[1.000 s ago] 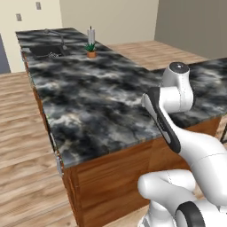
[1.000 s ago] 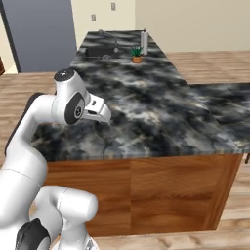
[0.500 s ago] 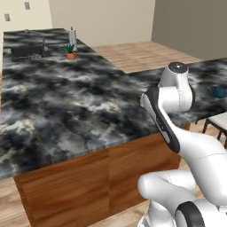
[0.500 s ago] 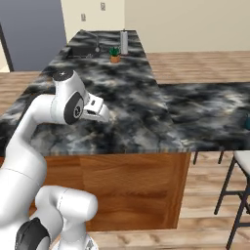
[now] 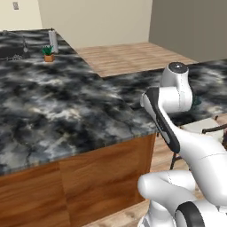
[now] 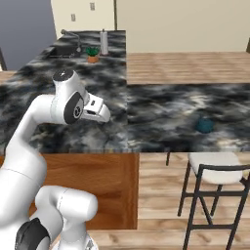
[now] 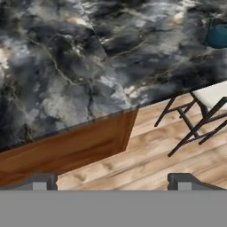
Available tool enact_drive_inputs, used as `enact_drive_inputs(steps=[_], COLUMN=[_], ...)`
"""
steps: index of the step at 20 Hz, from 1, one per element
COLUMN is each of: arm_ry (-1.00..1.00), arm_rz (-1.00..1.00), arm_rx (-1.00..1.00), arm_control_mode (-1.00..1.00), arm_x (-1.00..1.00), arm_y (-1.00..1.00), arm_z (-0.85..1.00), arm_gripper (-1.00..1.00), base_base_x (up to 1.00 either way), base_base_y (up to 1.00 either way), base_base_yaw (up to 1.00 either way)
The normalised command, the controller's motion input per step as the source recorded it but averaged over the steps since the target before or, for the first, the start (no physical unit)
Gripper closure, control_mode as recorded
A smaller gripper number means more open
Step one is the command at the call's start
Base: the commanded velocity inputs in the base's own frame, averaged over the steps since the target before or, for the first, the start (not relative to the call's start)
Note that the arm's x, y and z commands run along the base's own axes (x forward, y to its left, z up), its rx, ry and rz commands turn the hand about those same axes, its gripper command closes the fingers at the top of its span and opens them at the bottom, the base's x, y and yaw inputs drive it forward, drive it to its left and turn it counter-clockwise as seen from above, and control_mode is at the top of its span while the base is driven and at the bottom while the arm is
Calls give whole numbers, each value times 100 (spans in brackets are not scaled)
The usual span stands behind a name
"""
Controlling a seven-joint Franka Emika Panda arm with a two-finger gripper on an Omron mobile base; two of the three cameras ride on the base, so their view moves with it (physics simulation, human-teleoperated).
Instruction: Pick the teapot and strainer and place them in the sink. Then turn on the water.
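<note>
Teapot (image 6: 204, 125) sits alone on the marble bench (image 6: 161, 105), just above the stool (image 6: 217, 165). Sink (image 6: 62, 50) lies far beyond. Tool (image 7: 113, 179) hangs wide open, gripping nothing.

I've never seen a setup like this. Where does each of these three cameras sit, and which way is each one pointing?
Left base view: rides behind the arm on its left, looking forward and down over the marble counter; the white arm rises at the lower right.
Right base view: behind on the right, facing the same counter; the arm rises at the lower left, with the teapot above a stool.
Hand view: on the hand, looking down past the open pincer at the counter's corner.
Shared: both base views show the potted plant; right base and hand views show the teapot.
</note>
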Motion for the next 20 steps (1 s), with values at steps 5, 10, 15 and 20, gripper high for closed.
enact_drive_inputs(steps=[5,10,15,20], arm_ry=[0,0,0,0], arm_rz=[0,0,0,0], arm_rx=[0,0,0,0], arm_control_mode=[100,100,100,100], arm_x=[0,0,0,0], arm_y=[0,0,0,0], arm_z=[0,0,0,0], arm_gripper=[-100,-100,-100,-100], base_base_x=[0,0,11,51], base_base_y=[-100,-98,-79,-45], base_base_yaw=[8,3,0,6])
